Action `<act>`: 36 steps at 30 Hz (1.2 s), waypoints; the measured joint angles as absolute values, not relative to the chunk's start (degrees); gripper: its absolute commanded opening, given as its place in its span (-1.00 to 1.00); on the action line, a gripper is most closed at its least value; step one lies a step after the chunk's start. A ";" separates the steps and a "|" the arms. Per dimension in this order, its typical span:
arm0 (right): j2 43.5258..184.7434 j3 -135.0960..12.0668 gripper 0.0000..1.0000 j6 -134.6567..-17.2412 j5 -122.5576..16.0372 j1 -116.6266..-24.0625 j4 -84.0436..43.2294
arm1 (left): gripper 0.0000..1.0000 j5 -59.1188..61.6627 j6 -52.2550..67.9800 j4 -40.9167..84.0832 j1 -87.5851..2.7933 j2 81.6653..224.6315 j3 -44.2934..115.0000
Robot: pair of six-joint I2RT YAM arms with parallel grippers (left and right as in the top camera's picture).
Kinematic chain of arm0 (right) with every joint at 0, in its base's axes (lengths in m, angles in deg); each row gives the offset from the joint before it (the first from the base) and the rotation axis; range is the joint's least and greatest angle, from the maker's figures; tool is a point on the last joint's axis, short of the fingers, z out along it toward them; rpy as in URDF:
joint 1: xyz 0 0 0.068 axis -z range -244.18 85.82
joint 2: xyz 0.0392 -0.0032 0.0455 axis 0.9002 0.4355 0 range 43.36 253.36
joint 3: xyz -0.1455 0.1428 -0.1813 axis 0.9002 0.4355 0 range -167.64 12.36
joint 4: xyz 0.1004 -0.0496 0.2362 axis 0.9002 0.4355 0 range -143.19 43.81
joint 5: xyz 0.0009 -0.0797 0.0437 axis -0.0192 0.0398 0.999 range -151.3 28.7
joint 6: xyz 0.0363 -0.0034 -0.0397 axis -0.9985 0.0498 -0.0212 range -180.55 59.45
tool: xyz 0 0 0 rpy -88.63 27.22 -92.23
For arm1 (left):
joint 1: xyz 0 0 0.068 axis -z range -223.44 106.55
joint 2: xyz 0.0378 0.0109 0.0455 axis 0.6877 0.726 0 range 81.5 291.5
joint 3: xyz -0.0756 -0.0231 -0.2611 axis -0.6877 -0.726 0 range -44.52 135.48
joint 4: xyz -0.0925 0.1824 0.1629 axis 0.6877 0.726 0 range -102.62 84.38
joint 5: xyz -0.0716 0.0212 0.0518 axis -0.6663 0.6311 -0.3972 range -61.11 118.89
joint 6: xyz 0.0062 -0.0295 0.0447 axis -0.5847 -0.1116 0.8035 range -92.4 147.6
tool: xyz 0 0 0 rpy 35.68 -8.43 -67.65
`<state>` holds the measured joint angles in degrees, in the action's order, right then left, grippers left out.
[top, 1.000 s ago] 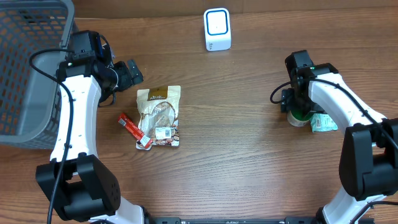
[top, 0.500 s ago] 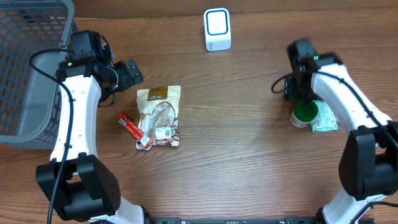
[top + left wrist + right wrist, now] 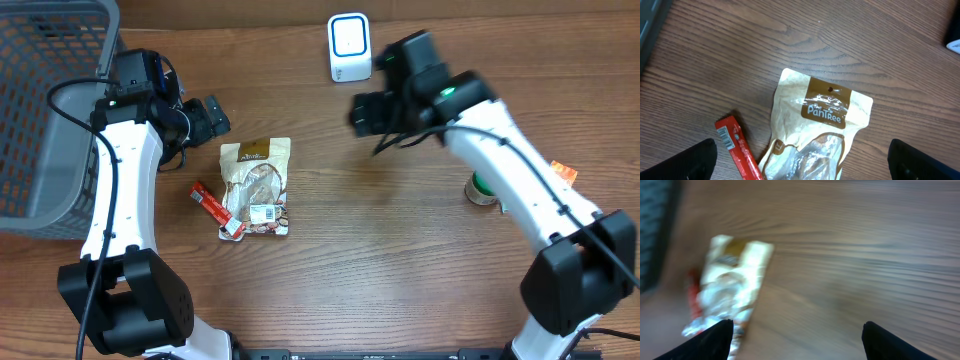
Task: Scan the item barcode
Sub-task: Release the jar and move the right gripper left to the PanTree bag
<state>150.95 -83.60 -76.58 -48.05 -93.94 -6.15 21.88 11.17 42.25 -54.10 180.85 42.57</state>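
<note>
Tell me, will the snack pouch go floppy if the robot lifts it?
Probably floppy: the snack pouch lies flat and looks crinkled. Likely light, since it looks thin. Its shiny surface could make it a bit slippery.

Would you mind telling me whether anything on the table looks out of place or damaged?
Nothing looks spilled or damaged. The red bar merely lies slanted beside the snack pouch, near its lower left corner.

The left arm and the right arm are made of long white tubes with chunky black joints. A thin black cable loops beside the left arm. A tiny green light shines on the right arm's black top.
</note>
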 measured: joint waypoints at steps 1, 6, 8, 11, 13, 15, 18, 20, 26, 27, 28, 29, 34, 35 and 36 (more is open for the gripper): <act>150.95 -82.81 0.52 -77.00 -47.22 -95.99 -8.27 | 1.00 21.86 11.17 42.25 -54.10 180.85 42.59; 151.48 -79.27 0.28 -78.79 -45.62 -105.50 -16.64 | 1.00 21.86 11.17 42.23 -54.10 180.85 42.59; 152.33 -78.77 0.26 -79.69 -46.01 -108.43 -18.84 | 1.00 21.88 11.17 42.25 -54.10 180.85 42.59; 154.93 -78.57 -0.10 -79.86 -46.67 -112.21 -21.88 | 1.00 21.88 11.17 42.23 -54.10 180.85 42.59; 157.14 -78.46 -0.37 -79.99 -46.80 -114.00 -23.28 | 1.00 21.88 11.17 42.23 -54.10 180.85 42.59; 159.41 -78.20 -0.46 -80.23 -47.15 -115.25 -25.27 | 0.99 21.88 11.17 42.25 -54.10 180.85 42.59; 163.39 -78.14 -0.53 -79.88 -47.57 -116.45 -28.20 | 1.00 21.88 11.15 42.25 -54.10 180.85 42.59; 165.62 -78.05 -0.58 -79.84 -47.79 -116.85 -29.64 | 0.99 21.88 11.17 42.25 -54.10 180.85 42.59; 169.36 -77.94 -0.68 -79.84 -48.51 -116.78 -29.03 | 0.99 21.88 11.17 42.25 -54.10 180.85 42.59; 169.36 -77.94 -0.70 -79.97 -48.72 -116.78 -28.59 | 1.00 21.88 11.17 42.25 -54.10 180.85 42.59; 169.36 -77.94 -0.74 -80.08 -49.25 -116.76 -27.87 | 1.00 21.88 11.17 42.25 -54.10 180.85 42.59; 169.36 -77.94 -0.77 -80.41 -49.86 -116.71 -26.93 | 1.00 21.88 11.17 42.25 -54.10 180.85 42.57; 169.09 -78.44 -0.85 -83.10 -51.70 -116.01 -22.08 | 0.99 21.88 11.17 42.25 -54.10 180.85 42.59; 168.98 -78.51 -0.85 -83.69 -51.74 -115.66 -21.03 | 1.00 21.88 11.17 42.23 -54.10 180.85 42.57; 168.77 -78.68 -0.85 -84.52 -51.85 -115.05 -19.59 | 1.00 21.88 11.15 42.23 -54.10 180.85 42.59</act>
